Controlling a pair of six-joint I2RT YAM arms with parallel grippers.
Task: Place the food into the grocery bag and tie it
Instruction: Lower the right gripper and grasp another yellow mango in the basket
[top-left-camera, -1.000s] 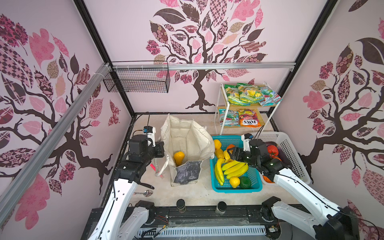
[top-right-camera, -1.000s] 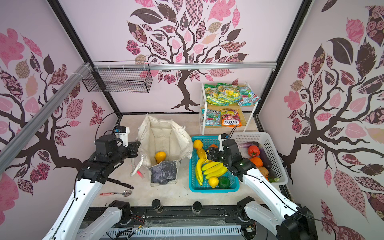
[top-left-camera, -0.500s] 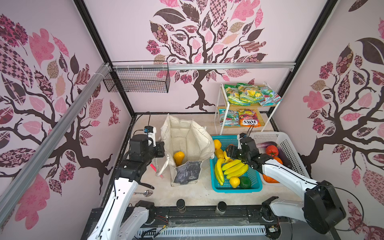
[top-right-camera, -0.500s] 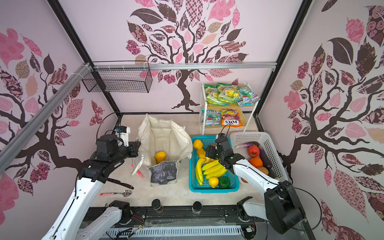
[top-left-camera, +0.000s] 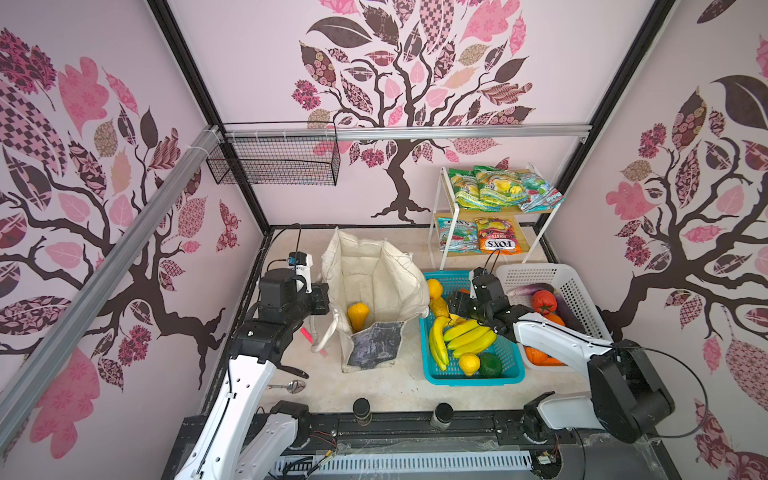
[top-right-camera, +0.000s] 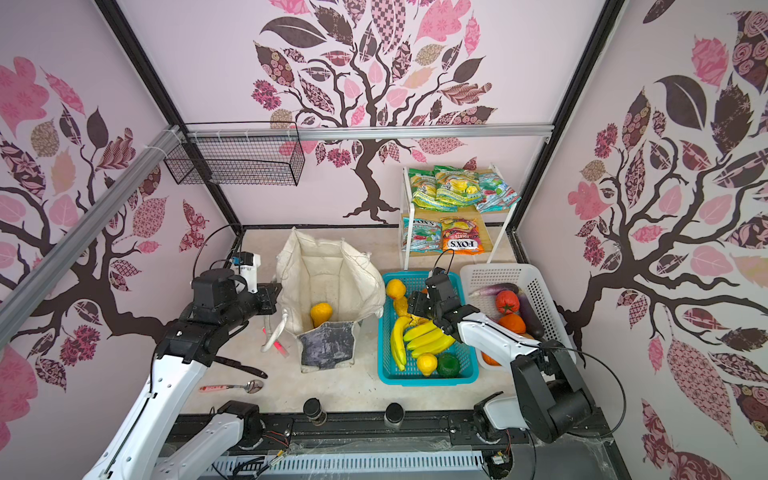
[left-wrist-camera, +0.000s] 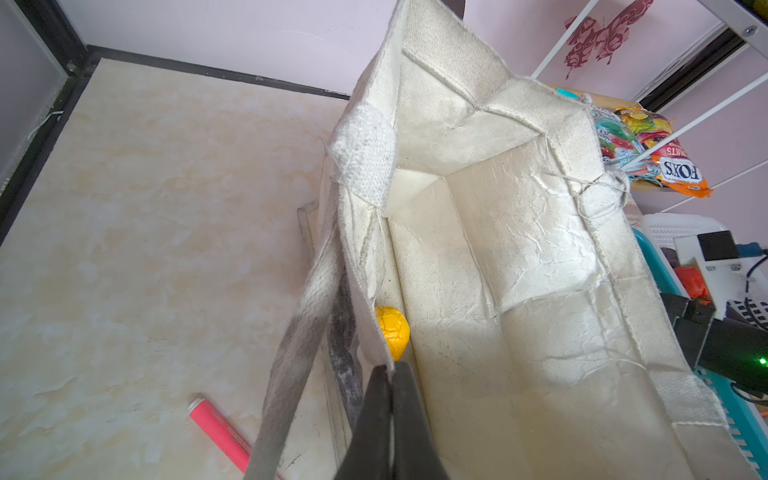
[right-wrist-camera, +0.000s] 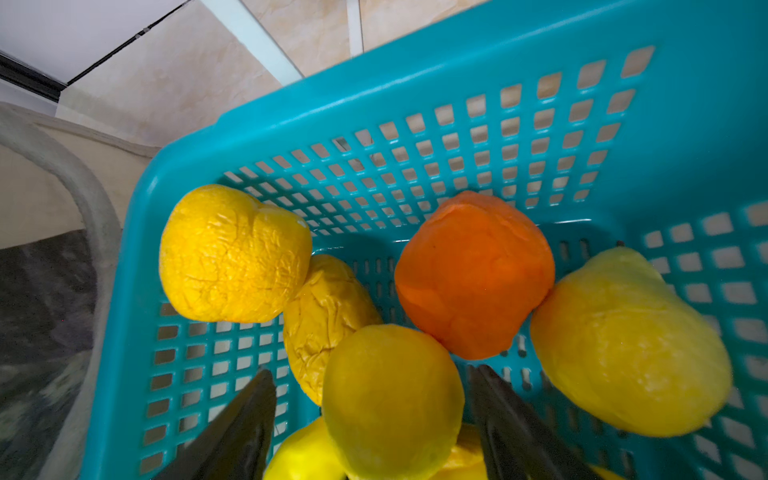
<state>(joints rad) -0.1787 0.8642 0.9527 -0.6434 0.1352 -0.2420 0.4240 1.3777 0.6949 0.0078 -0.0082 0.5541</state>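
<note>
Packing is in progress: the left hand (left-wrist-camera: 392, 372) pinches the left rim of the bag (top-left-camera: 376, 278), standing left of the teal basket (top-left-camera: 471, 379), while the right hand (right-wrist-camera: 374, 384) is open around a yellow fruit (right-wrist-camera: 392, 411) there, which it probably must now grip and carry into the bag.
</note>
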